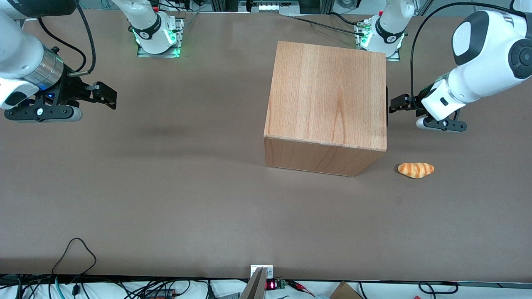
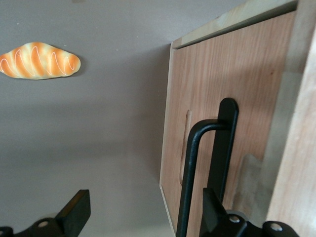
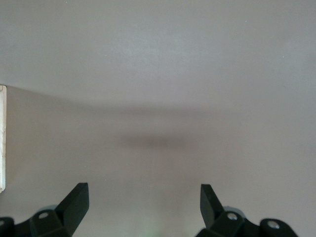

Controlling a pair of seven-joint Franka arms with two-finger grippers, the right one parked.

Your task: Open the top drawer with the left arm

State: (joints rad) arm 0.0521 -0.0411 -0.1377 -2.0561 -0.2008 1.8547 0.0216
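The wooden cabinet (image 1: 328, 99) stands on the table with its front facing the working arm's end. The top drawer's front panel (image 2: 237, 84) looks flush with the cabinet, and its slim black bar handle (image 2: 190, 173) stands off the wood. In the front view only a black sliver of the handle (image 1: 387, 106) shows at the cabinet's edge. My left arm's gripper (image 1: 392, 109) is right in front of the drawer, level with the handle. The gripper (image 2: 143, 212) is open. The handle bar lies between the fingers, close to one fingertip (image 2: 212, 210), without touching it.
A small orange bread roll (image 1: 415, 170) lies on the brown table (image 1: 166, 187), nearer the front camera than my gripper and just off the cabinet's corner; the roll (image 2: 38, 60) shows in the left wrist view too.
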